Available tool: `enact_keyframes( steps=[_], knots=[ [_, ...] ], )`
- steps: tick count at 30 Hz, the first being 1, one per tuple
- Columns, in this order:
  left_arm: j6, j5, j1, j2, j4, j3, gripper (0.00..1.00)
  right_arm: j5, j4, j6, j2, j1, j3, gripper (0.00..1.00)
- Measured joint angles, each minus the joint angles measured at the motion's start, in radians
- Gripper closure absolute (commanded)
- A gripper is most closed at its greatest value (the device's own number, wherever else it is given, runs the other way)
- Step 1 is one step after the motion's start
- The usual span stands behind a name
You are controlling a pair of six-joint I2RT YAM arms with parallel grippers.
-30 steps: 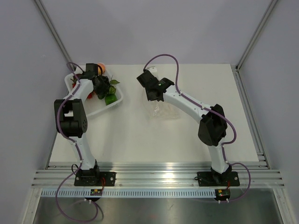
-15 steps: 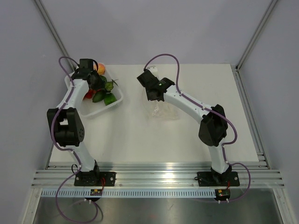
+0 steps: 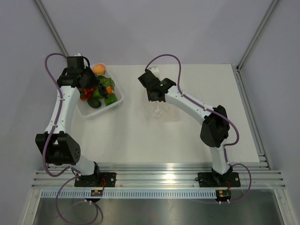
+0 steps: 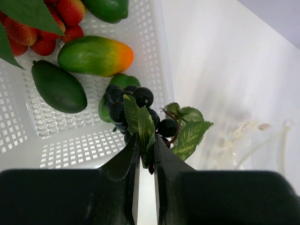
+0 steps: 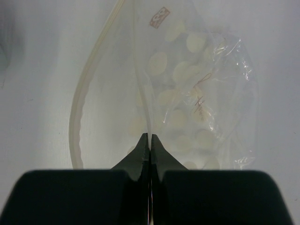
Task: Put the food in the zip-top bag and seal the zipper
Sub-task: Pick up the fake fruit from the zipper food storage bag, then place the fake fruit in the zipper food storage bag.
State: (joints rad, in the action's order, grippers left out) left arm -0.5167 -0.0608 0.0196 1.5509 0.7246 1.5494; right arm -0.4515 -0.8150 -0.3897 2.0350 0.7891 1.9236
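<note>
My left gripper (image 3: 93, 83) is over the white tray (image 3: 117, 99). In the left wrist view the gripper (image 4: 146, 150) is shut on a green leaf of the dark purple grape bunch (image 4: 133, 105). A green-orange mango (image 4: 96, 55), a dark green avocado (image 4: 58, 86), red strawberries (image 4: 42, 35) and a lime (image 4: 107, 8) lie in the tray (image 4: 70, 150). My right gripper (image 3: 156, 99) holds the zip-top bag (image 3: 163, 111) on the table. In its wrist view the gripper (image 5: 149, 137) is shut on one lip of the bag's mouth, the bag (image 5: 201, 103) lies beyond it, and the other zipper strip (image 5: 79, 112) curves at the left.
An orange fruit (image 3: 98, 69) sits at the tray's far end. The bag also shows faintly at the right of the left wrist view (image 4: 253, 140). Enclosure posts stand at the back corners, and an aluminium rail (image 3: 154, 168) runs along the near table edge.
My left arm has swung out to the left and its gripper has closed on the grape bunch and lifted it. The right arm and the bag have stayed put.
</note>
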Motion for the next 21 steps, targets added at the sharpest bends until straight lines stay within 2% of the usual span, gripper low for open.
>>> enact_keyframes(
  steps=[7, 13, 21],
  knots=[
    [0.013, -0.115, -0.016, -0.138, 0.052, 0.015, 1.0, 0.05, 0.014, -0.005, 0.0, 0.0, 0.001, 1.0],
    [-0.011, -0.28, -0.069, -0.208, 0.051, 0.012, 1.0, 0.107, 0.04, -0.026, 0.0, 0.0, 0.026, 1.0],
    [-0.127, -0.498, -0.092, -0.278, -0.074, -0.093, 1.0, 0.206, 0.126, -0.087, -0.043, 0.0, -0.002, 1.0]
  ],
)
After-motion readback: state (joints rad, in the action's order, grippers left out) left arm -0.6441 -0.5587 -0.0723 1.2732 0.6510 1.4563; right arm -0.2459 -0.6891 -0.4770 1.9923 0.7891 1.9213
